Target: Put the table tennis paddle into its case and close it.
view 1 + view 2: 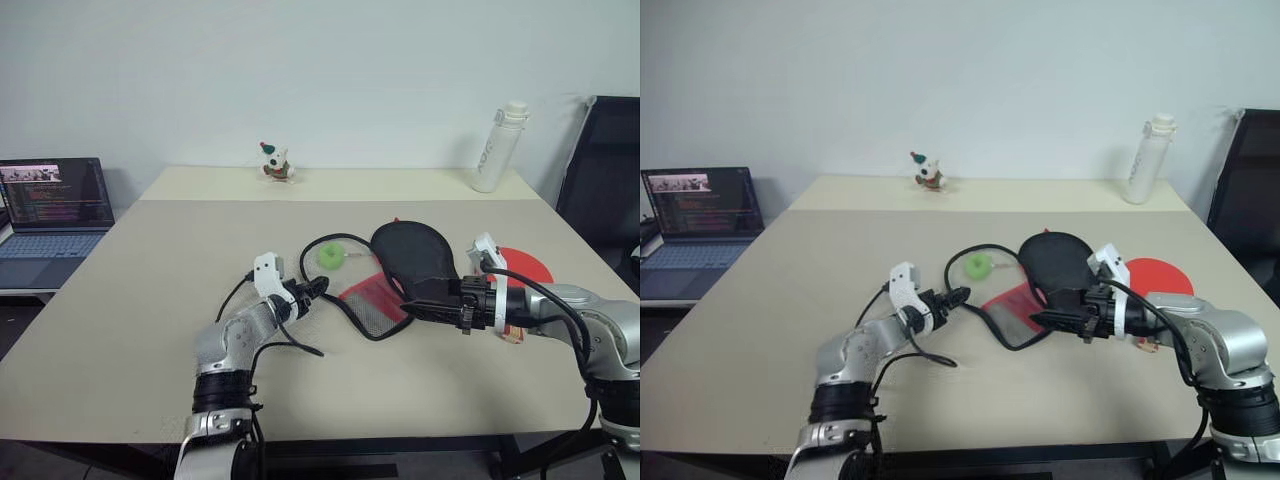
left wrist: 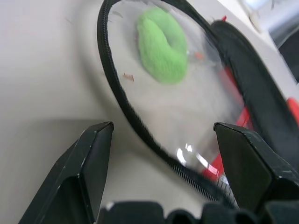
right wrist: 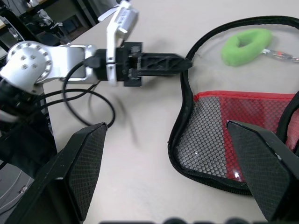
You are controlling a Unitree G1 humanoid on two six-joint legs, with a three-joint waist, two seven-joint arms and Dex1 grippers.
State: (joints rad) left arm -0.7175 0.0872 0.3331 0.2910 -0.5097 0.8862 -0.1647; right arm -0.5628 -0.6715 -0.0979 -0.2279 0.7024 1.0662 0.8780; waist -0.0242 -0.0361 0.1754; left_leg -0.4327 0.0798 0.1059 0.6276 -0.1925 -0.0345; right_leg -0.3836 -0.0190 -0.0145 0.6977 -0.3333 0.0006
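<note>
On the beige table [image 1: 150, 300] the unzipped black-and-red fabric case [image 1: 395, 275] may slide from the empty, wide-open left gripper [image 1: 318, 287], while the red round paddle [image 1: 527, 266] lies behind the open, empty right gripper [image 1: 412, 310].

A laptop [image 1: 55, 215], small figurine [image 1: 275, 163], white bottle [image 1: 498, 146] and green ring [image 1: 329, 257].

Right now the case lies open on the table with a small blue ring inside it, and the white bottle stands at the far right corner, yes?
Nearly. The ring is green, not blue; the left wrist view shows it plainly inside the zip edge of the open case. The rest holds: the case lies on the table, and the white bottle stands at the far right corner.
</note>
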